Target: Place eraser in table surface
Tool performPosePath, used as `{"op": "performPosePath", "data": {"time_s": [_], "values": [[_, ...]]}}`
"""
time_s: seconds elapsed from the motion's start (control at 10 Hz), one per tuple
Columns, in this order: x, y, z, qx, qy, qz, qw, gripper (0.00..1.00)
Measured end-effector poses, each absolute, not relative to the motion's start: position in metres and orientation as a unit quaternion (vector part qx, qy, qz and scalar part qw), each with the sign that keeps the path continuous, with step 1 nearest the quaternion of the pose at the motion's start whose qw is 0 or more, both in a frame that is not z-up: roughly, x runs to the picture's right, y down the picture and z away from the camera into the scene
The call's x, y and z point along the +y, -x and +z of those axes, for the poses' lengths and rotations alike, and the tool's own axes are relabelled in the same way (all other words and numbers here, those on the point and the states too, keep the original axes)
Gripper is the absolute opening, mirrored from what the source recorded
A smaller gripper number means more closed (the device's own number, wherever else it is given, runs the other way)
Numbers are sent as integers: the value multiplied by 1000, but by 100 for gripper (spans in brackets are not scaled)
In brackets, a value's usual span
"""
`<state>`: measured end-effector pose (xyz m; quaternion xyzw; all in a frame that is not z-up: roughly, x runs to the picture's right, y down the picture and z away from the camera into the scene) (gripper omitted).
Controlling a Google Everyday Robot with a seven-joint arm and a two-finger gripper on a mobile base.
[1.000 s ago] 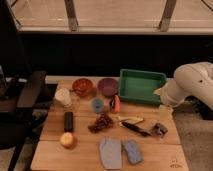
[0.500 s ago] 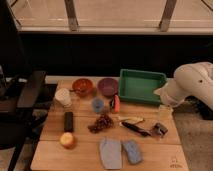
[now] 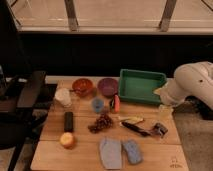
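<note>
1. Where the pale, planked wooden table surface (image 3: 155,152) nears its left edge, the eraser (image 3: 68,121), a flat black rectangular block, is seen lying beside a round yellow-orange fruit (image 3: 66,140).
2. The smooth white arm (image 3: 192,82) is bent in from the right.
3. The gripper (image 3: 164,114) is held pointing down over the table's right side, well apart from the eraser; it is open wide.
</note>
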<state>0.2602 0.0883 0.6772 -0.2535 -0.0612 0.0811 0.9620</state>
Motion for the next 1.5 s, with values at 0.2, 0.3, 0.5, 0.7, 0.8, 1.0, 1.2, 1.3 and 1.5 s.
{"op": "performPosePath", "data": {"time_s": [0.2,0.3,0.5,0.7,0.8,1.0,1.2,1.3,1.5], "values": [[87,-261,676,-65,253,72,963,80],[82,-253,677,-76,254,40,963,80],[76,-224,679,-105,255,-66,959,80],[71,-177,684,-136,253,-168,943,80],[69,-150,687,-155,251,-214,931,80],[74,-105,691,-191,249,-278,908,80],[81,-62,690,-231,253,-334,878,80],[83,-59,689,-235,257,-341,873,80],[83,-60,689,-235,257,-340,874,80]]}}
